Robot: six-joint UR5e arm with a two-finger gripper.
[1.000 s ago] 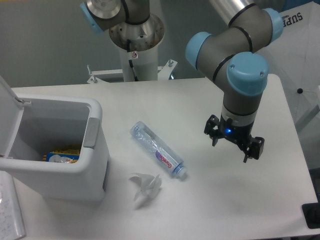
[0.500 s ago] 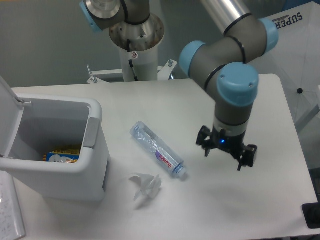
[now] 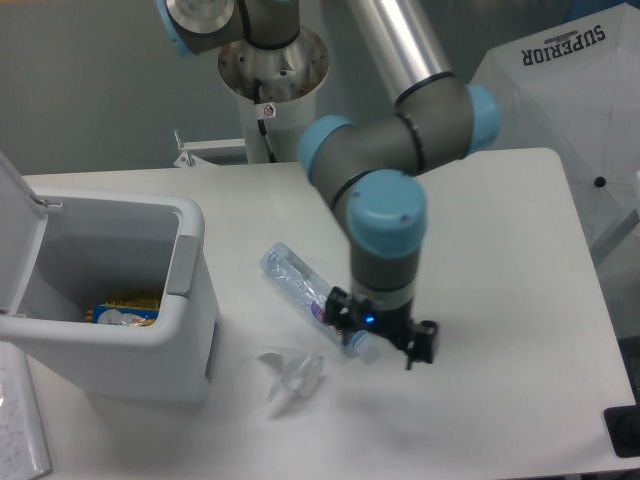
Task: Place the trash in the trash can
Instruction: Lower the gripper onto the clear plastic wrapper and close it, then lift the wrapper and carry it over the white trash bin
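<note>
**Bench stock at the reach for the wad**

Step in hand: by your pictures this reads as the approach to the first pick. The hand [image 3: 382, 336] hangs over the cap end of the bottle [image 3: 305, 288], its fingers spread to either side and closed on nothing. You cannot tell from this view whether they already touch the plastic.

Item 1, bottle: clear, crushed, pink-purple label, lying flat and slantwise on the bench [image 3: 510, 230]. Its far end points toward the can; its cap end sits under the hand.

Item 2, wad [image 3: 291, 375]: crumpled, translucent white, on the bench just in front of the bottle and near the can's front corner. Apart from both.

Item 3, can [image 3: 190, 262]: white, boxy, grey side panel, at the left of the bench. Lid [image 3: 18, 215] raised, mouth open. Inside, low down, you see something yellow with a pale piece on it; what it is cannot be made out.

Next move, as a judgement: you need the fingers settled astride the wad, then closed firmly, since crushed plastic may give or roll. After that, lift high enough to pass the can's rim. The bottle remains for a second trip.
</note>
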